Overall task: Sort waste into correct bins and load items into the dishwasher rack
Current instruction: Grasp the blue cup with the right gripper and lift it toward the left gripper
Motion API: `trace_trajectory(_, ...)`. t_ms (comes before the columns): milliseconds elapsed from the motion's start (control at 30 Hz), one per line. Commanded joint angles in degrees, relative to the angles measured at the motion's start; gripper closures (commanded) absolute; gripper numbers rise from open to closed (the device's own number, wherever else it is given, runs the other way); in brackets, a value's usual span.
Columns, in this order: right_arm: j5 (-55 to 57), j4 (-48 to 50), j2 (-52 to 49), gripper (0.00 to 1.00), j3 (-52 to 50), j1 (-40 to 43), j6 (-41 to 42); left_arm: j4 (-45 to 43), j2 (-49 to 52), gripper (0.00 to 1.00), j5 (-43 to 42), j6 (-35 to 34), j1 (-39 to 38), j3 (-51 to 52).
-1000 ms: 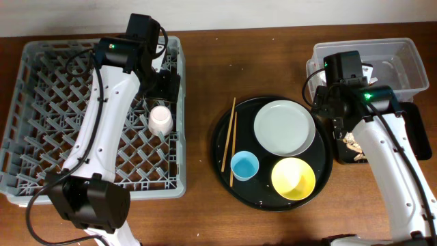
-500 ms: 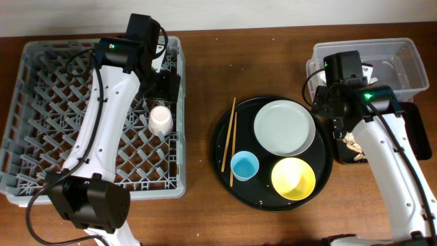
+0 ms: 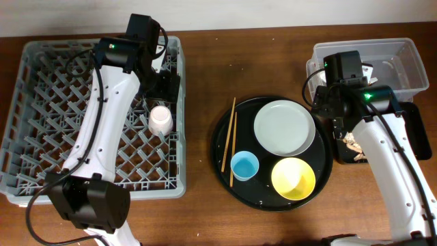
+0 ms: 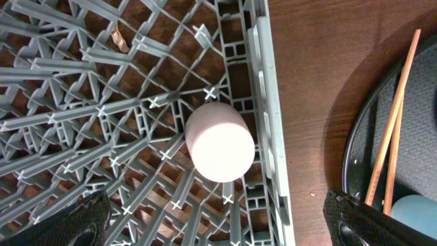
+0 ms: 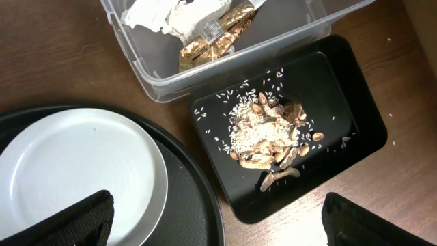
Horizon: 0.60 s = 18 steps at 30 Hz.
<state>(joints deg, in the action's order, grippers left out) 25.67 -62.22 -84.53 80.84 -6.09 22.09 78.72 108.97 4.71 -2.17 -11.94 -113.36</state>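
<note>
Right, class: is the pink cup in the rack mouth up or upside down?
Upside down: the pink cup shows a closed smooth base, no opening, in the dishwasher rack.

Likely a robotics lab: a left arm [image 3: 102,116] and right arm [image 3: 392,164] stand at a wooden table [image 3: 205,61] bearing a dishwasher rack [image 3: 157,190].

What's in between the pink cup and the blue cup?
In the overhead view, going from the pink cup to the blue cup: the grey rack wall, bare brown table, then the two chopsticks on the round black tray.

Bare table [image 3: 199,102] strip between rack [image 3: 54,137] and round tray [image 3: 263,193]; chopsticks [image 3: 229,140] lie across tray's left rim.
</note>
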Motion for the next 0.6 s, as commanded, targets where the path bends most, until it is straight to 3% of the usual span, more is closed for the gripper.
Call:
trace_trajectory(0, 1.36, 0.0, 0.55, 0.02, 0.92, 0.17, 0.46, 0.35, 0.09, 0.01, -0.42, 0.48, -0.17, -1.03)
trace_trajectory(167, 1.36, 0.0, 0.55, 0.01, 0.92, 0.17, 0.46, 3.41, 0.09, 0.01, -1.77, 0.46, -0.17, -1.03)
trace_trajectory(300, 7.04, 14.64, 0.48, 0.02, 0.87, 0.15, 0.46, 3.43, 0.09, 0.01, -5.4, 0.5, -1.03, -1.03)
trace_trajectory(367, 5.25, 16.02, 0.48, 0.02, 0.85, 0.15, 0.74, 3.15, 0.09, 0.01, -9.22, 3.48, -4.11, -1.03)
trace_trajectory(433, -5.79, 16.13, 0.48, 0.02, 0.85, 0.13, 0.68, 3.19, 0.09, 0.01, -11.45, 3.52, -7.56, -1.03)
trace_trajectory(567, -6.97, 11.08, 0.37, 0.02, 0.81, 0.11, 0.66, 4.5, 0.09, 0.01, -15.89, 3.52, -16.63, -1.01)
